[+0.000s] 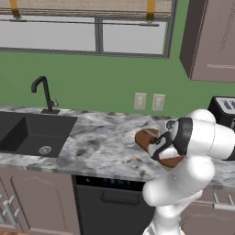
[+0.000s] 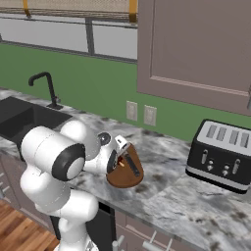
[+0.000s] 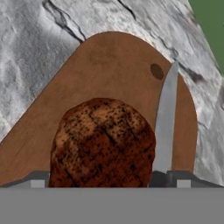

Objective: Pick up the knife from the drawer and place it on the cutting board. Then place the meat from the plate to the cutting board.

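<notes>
On the grey marbled worktop (image 2: 166,193), the oval reddish-brown wooden cutting board (image 3: 109,70) carries the dark reddish-brown lump of meat (image 3: 103,142) on its left and the slim grey-bladed knife (image 3: 165,118) just right. The jaws stand spread wide above, gripping nothing.

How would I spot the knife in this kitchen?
Find the marble counter between sink and toaster; an oval wooden cutting board lies there. The knife rests on it beside the dark meat, the only slim grey steel blade.
</notes>
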Motion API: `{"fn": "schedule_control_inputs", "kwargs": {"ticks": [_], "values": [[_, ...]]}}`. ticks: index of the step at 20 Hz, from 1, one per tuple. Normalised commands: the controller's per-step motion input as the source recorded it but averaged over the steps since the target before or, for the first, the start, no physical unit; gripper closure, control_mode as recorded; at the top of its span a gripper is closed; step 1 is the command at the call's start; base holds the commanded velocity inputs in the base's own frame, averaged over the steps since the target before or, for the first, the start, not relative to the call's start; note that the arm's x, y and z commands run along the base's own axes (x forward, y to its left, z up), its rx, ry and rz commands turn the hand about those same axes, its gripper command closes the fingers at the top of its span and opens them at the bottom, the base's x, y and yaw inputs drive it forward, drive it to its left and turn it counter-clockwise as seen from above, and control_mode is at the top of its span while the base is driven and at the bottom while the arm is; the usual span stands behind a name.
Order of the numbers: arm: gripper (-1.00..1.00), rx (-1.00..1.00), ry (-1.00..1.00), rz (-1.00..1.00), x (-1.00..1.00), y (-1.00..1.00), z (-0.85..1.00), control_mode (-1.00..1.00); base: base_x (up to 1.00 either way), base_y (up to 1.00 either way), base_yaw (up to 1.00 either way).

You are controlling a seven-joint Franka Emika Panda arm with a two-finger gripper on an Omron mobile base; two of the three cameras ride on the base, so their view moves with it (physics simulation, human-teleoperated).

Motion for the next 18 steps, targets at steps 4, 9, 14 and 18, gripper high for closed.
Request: {"fn": "schedule_control_inputs", "kwargs": {"ticks": [4, 9, 14, 18], "values": [[-1.0, 0.0, 0.0, 0.0, 0.01, -0.1, 0.0, -1.0, 0.0, 0.0, 0.0], [-1.0, -0.04, 0.15, 0.0, -0.09, -0.03, -0.7, -1.0, 0.0, 0.0, 0.0], [-1.0, -0.07, 0.29, 0.0, -0.66, -0.33, -1.0, -1.0, 0.0, 0.0, 0.0], [-1.0, 0.0, 0.1, 0.0, -1.0, -0.48, -0.83, -1.0, 0.0, 0.0, 0.0]]}}
